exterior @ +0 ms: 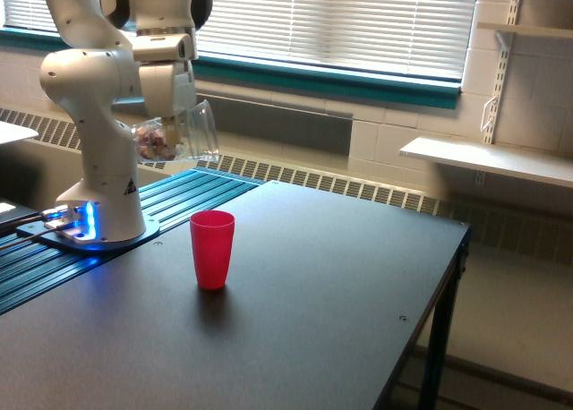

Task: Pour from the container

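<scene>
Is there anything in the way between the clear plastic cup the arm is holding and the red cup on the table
Nothing visible. The clear plastic cup hangs tilted in the gripper, up and toward the exterior view's left of the red cup, with only open air between.
</scene>
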`<state>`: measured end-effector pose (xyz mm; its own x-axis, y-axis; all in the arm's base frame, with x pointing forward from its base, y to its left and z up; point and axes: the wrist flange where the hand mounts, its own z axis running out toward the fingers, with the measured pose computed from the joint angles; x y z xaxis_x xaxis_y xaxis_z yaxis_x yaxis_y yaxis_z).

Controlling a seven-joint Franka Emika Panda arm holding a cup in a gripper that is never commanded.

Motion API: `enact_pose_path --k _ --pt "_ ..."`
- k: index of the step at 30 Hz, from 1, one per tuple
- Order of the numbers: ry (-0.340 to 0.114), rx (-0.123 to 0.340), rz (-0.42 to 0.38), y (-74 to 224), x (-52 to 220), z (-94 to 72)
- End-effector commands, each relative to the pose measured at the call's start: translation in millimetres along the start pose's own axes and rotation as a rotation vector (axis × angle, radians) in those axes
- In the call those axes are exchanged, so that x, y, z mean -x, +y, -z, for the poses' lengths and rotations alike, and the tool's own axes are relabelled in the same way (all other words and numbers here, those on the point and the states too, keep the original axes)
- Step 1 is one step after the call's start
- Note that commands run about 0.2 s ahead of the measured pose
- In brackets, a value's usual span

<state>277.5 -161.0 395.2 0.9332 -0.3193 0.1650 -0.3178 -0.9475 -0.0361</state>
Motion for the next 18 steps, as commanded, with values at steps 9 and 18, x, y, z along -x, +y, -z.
enact_pose_path --k 9,18 --pt "-0.022 -0.008 0.091 22.5 32.4 3.4" --pt "-0.040 0.011 0.137 30.4 56.8 -5.3"
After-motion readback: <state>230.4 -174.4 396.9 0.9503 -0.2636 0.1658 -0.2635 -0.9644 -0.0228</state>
